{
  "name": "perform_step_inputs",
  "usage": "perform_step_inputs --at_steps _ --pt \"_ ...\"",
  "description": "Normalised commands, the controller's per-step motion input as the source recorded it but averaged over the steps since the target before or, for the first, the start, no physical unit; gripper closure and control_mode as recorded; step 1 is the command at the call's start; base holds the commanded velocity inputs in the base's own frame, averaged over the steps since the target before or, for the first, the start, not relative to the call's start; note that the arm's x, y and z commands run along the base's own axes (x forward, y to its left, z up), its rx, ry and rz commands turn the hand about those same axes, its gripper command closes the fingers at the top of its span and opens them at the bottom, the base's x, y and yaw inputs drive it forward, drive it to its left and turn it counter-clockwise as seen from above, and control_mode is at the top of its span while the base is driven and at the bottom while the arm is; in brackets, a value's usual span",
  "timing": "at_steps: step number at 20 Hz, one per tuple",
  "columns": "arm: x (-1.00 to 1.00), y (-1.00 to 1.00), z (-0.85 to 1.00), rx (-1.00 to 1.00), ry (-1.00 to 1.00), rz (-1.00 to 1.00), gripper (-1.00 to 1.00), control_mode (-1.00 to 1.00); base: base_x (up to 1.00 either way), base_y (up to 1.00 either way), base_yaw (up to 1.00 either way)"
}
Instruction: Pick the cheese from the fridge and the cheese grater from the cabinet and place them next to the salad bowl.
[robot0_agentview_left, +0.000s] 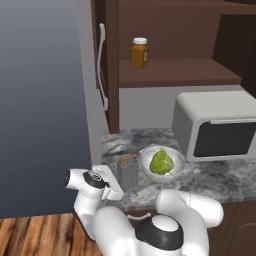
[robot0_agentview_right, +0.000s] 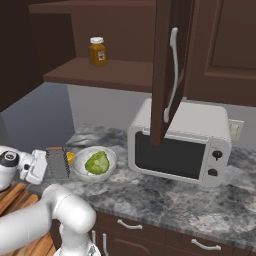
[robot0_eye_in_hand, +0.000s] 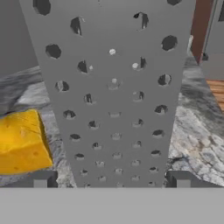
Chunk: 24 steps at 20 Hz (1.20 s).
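The grey cheese grater (robot0_agentview_left: 128, 172) (robot0_agentview_right: 57, 164) (robot0_eye_in_hand: 113, 100) stands upright on the counter, just left of the salad bowl (robot0_agentview_left: 150, 174) (robot0_agentview_right: 95, 177) with its green lettuce. The yellow-orange cheese (robot0_agentview_right: 70, 158) (robot0_eye_in_hand: 22, 142) lies on the counter behind the grater, close to the bowl. My gripper (robot0_agentview_left: 120, 186) (robot0_agentview_right: 50, 167) (robot0_eye_in_hand: 111, 181) is open at the grater's base. Its fingertips (robot0_eye_in_hand: 43, 180) stand on either side of the grater, with a small gap showing. The fridge (robot0_agentview_left: 40, 100) rises grey at the left. The cabinet (robot0_agentview_left: 175, 72) (robot0_agentview_right: 167, 65) hangs above with its door open.
An amber jar (robot0_agentview_left: 139, 52) (robot0_agentview_right: 98, 51) with a white lid stands on the cabinet shelf. A microwave (robot0_agentview_left: 215, 125) (robot0_agentview_right: 180, 145) sits on the marbled counter (robot0_agentview_left: 215, 180) right of the bowl. The open cabinet door overhangs the microwave. Brown drawers (robot0_agentview_right: 150, 230) run below the counter.
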Motion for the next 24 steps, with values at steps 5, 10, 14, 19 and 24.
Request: perform_step_inputs --at_steps 5,10,14,19,24 --pt "-0.15 0.24 0.01 0.01 -0.06 0.0 -1.0 -1.0 0.0 0.0 0.0" --pt "-0.34 0.09 0.26 0.08 -0.03 0.03 -1.0 -1.0 0.0 0.0 0.0" --pt "-0.37 0.04 0.38 0.02 0.0 0.12 -1.0 -1.0 0.0 0.0 0.0" --pt "-0.44 0.0 0.32 0.0 0.02 0.29 -1.0 -1.0 0.0 0.0 0.0" --pt "-0.39 -0.06 0.33 0.0 0.09 0.42 -1.0 -1.0 0.0 0.0 0.0"
